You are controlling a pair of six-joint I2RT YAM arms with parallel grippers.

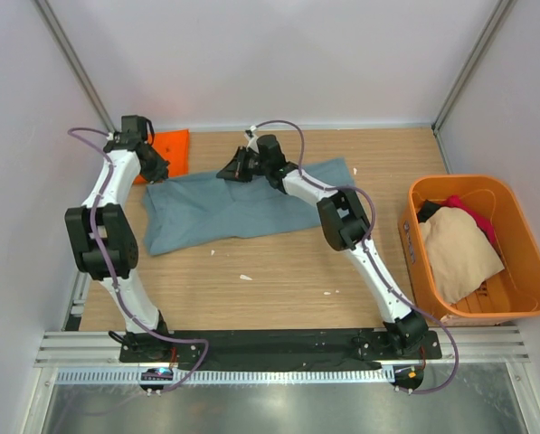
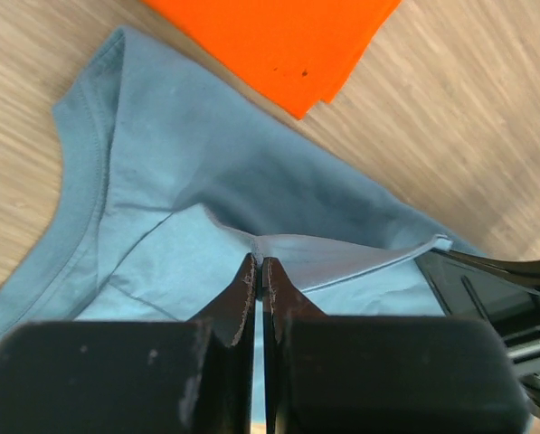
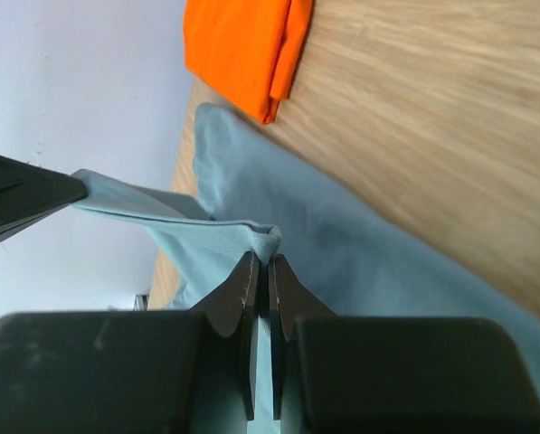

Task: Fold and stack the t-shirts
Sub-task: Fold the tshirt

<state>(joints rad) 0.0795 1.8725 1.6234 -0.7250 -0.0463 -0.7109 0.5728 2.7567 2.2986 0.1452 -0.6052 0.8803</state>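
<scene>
Rising from a black rail [image 1: 279, 344] at the near edge of the wooden table [image 1: 279, 280], the left arm [image 1: 102, 240] and the right arm [image 1: 346, 221] reach toward the far side. To their right, by the table's right edge, stands an orange plastic tub [image 1: 412, 237]. It holds a beige t-shirt [image 1: 459, 249], a red t-shirt [image 1: 479, 217] and a dark garment [image 1: 430, 210], bundled together. Past the bare middle of the table, a dusty grey-blue t-shirt [image 1: 242, 212] lies spread on the wood, its length running left to right. Both tools are clenched on the cloth at its far edge. The left gripper [image 2: 259, 271] pinches a raised fold of the grey-blue fabric between fingertips set almost together. The right gripper [image 3: 262, 269] pinches a bunched edge of the same shirt in the same way. The strip of cloth between the two hangs clear of the table, stretched from one to the other, while the rest of the shirt rests on the wood. Farthest away, in the far-left corner just beside the shirt's left end, a folded bright orange t-shirt [image 1: 172, 149] lies flat.
</scene>
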